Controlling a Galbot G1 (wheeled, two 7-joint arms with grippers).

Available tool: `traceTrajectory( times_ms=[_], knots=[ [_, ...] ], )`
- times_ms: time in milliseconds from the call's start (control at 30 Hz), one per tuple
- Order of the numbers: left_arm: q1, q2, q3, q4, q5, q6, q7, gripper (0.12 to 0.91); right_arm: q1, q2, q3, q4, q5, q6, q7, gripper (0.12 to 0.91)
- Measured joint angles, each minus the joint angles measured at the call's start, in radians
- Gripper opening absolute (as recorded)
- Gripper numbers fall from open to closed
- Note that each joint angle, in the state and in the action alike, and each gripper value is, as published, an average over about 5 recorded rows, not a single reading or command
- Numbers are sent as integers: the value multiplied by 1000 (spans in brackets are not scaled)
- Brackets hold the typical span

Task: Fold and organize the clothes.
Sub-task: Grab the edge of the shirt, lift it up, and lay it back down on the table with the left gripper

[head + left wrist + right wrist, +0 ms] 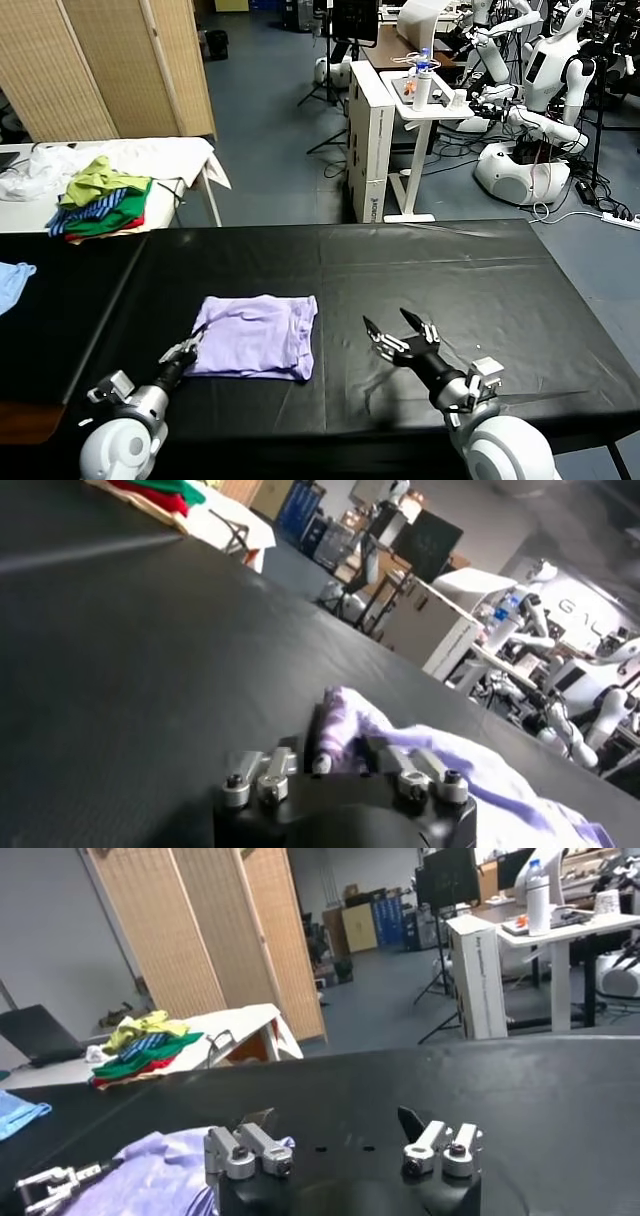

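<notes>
The clothes, a pale lavender T-shirt (pixel 258 335), lie folded into a rough rectangle on the black table (pixel 450 270), left of centre near the front edge. My left gripper (pixel 190 345) is at the shirt's near left corner, closing on a raised pinch of the fabric (pixel 335 742); the rest of the shirt (pixel 480 775) spreads beyond it. My right gripper (pixel 397 327) hovers open just right of the shirt, over bare table, with nothing between its fingers. From the right wrist, that gripper (pixel 335 1123) stands wide and the shirt (pixel 150 1168) lies beside it.
A green, blue and red heap of garments (pixel 100 195) sits on a white table at the back left. A light blue cloth (pixel 12 280) lies at the far left edge. Beyond the table stand a folding screen (pixel 120 60), a white desk (pixel 420 110) and other robots (pixel 545 90).
</notes>
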Motion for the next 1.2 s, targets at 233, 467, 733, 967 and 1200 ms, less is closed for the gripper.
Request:
traceTrajectory(
  times_ms=[233, 467, 733, 967, 1200],
  knots=[
    [13, 9, 0, -46, 128, -35, -34, 176, -2, 3, -2, -8, -18, 7, 0, 907],
    [39, 68, -26, -96, 336, -60, -51, 176, 0, 3, -5, -17, -27, 7, 3, 907],
    [80, 202, -101, -107, 477, -95, -54, 176, 9, 10, -19, -34, -39, 12, 3, 907],
    [135, 346, -220, -115, 528, -117, -63, 176, 24, 16, -33, -50, -44, 13, 3, 907],
    [171, 375, -291, -169, 532, -84, -102, 176, 21, 22, -43, -62, -54, 18, 2, 907]
  ],
)
